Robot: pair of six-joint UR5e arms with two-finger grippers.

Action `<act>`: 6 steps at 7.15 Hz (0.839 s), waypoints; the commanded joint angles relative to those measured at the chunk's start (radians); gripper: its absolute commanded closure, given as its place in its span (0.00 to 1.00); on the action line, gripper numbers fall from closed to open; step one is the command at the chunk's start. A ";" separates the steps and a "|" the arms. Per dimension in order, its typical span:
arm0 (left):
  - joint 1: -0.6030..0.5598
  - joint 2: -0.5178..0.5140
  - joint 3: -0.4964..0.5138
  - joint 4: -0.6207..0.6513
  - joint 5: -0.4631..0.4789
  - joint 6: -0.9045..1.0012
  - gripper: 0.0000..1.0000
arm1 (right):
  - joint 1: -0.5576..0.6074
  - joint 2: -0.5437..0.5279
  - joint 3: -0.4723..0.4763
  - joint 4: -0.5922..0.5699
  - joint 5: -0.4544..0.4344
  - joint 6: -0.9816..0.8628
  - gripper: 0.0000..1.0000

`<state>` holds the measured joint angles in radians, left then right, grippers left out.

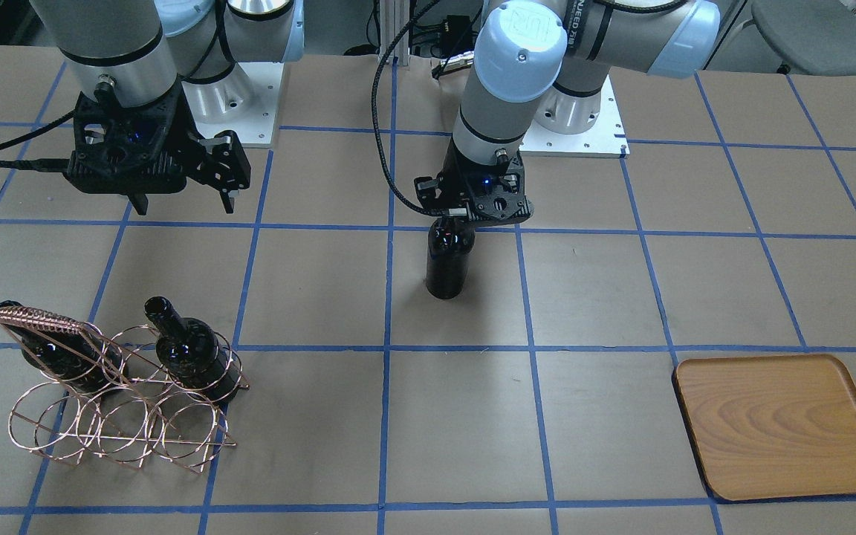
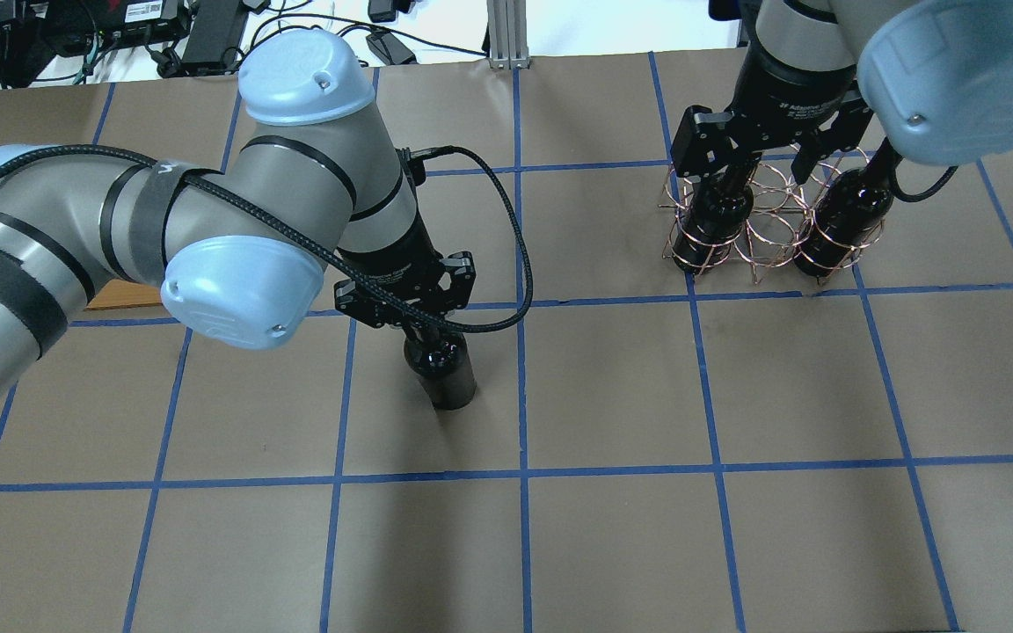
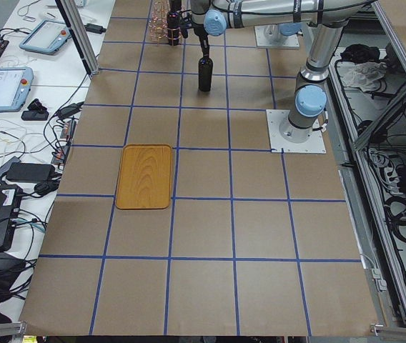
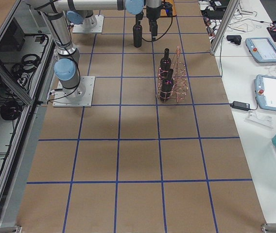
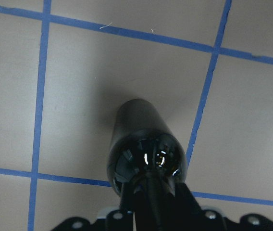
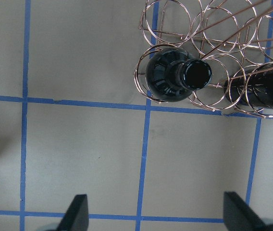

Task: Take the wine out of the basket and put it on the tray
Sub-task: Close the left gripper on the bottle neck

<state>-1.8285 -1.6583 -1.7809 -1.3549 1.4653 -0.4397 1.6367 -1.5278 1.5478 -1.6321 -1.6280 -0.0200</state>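
Nearest your edge of the desk, toward the robot's left end, the tray (image 1: 785, 427) lay bare, with nothing on it. Along that same edge, toward the robot's right end, the basket (image 1: 41, 321) held two bottles, one (image 1: 190, 349) in an end ring and the other (image 1: 56, 357) under the coiled handle.

Farther in, about the middle of the desk, stood the wine (image 1: 449, 260), upright, already out of the basket and well apart from the tray. The left gripper (image 1: 458, 217) was clamped on its neck from above. I could not tell whether its base touched the desk or hung just clear of it.

Farther still, toward the robot's edge, the right gripper (image 1: 183, 202) hovered over the desk behind the basket. Its fingers were spread wide and it held nothing (its wrist camera looked down on the mouth of the nearer bottle).

So you were, I judged, roughly midway: the taking-out was done for this bottle, and the left arm had hold of it. What was left was the carry across toward the left end of your edge, the setting down inside the tray's rim, and the release. Whether the two bottles in the basket were to follow, the pictures did not say.
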 commanded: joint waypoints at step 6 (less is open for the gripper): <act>0.059 0.012 0.173 -0.051 0.030 0.104 1.00 | 0.000 -0.002 0.000 -0.005 0.000 0.000 0.00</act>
<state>-1.7971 -1.6464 -1.6854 -1.3647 1.4862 -0.3574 1.6367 -1.5288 1.5474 -1.6345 -1.6279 -0.0199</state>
